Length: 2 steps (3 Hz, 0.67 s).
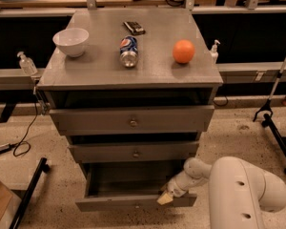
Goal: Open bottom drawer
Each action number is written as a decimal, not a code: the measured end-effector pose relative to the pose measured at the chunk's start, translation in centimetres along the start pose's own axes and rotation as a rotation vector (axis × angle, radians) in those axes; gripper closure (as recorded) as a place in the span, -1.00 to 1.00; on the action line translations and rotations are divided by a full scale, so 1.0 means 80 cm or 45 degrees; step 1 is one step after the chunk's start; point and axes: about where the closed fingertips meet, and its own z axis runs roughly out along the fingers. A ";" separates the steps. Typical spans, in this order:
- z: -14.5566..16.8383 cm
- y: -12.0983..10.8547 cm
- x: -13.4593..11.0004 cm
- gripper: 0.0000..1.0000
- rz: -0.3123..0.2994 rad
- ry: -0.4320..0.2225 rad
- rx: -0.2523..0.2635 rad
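Bottom drawer [133, 202] meets gripper fingers [164, 198] at its front rim.

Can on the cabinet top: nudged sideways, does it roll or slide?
Probably rolls: the can lies on its side on the flat cabinet top, end toward the camera. Weight unclear; full or empty isn't visible. Likely undisturbed for now: the gripper is low, at the front edge of the pulled-out bottom drawer.

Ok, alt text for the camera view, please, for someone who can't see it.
A robot's gripper is at the front edge of the pulled-out bottom drawer; a bowl, can and orange sit on the cabinet top.
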 end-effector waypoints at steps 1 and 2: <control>0.000 0.000 0.000 -0.91 0.000 0.001 -0.001; 0.015 0.035 0.042 -1.00 0.049 0.118 -0.127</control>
